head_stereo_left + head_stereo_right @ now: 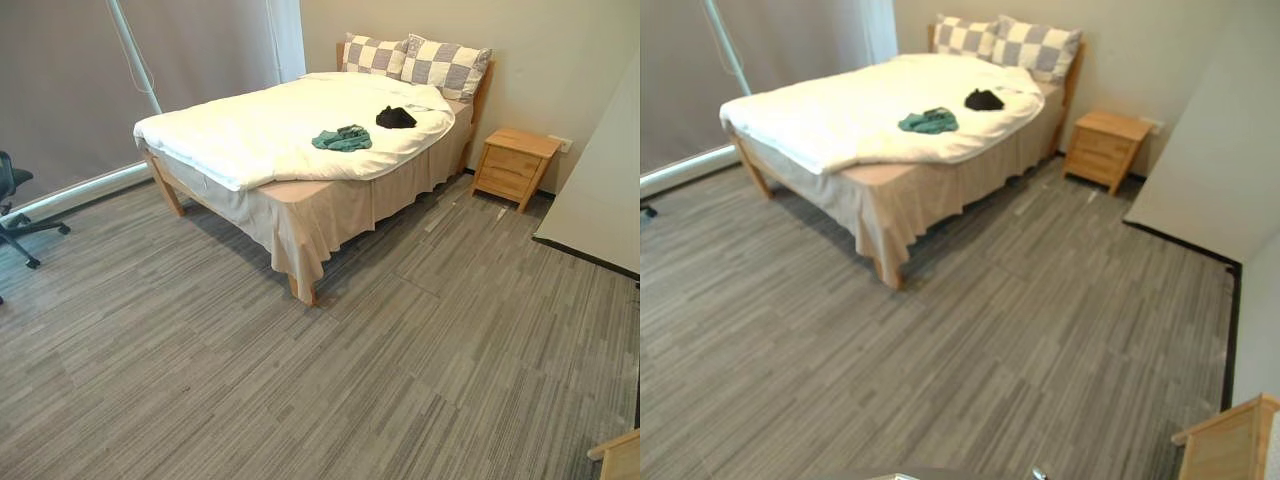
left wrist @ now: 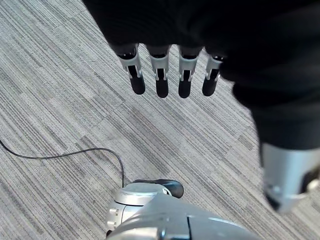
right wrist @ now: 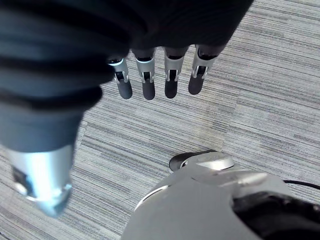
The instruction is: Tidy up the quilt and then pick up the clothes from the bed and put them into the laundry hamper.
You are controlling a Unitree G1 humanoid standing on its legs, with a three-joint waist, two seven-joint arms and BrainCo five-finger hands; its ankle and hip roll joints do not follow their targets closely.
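Both idle: left robot hand [image 2: 170, 75] and right robot hand [image 3: 157, 77] released, empty. Quilt [image 1: 270, 125] skewed off bed's near corner; clothes [image 1: 342, 139] near its right edge.

Soft white cloth quilt [image 1: 270, 125] — pale, seemingly matt wood nightstand [image 1: 513, 165].

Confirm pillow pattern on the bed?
The pillows are grey-and-white checked, clearest in the left eye view.

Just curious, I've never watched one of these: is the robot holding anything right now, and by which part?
Nothing. The left hand and right hand hang open over the floor; the green garment and black garment lie on the quilt.
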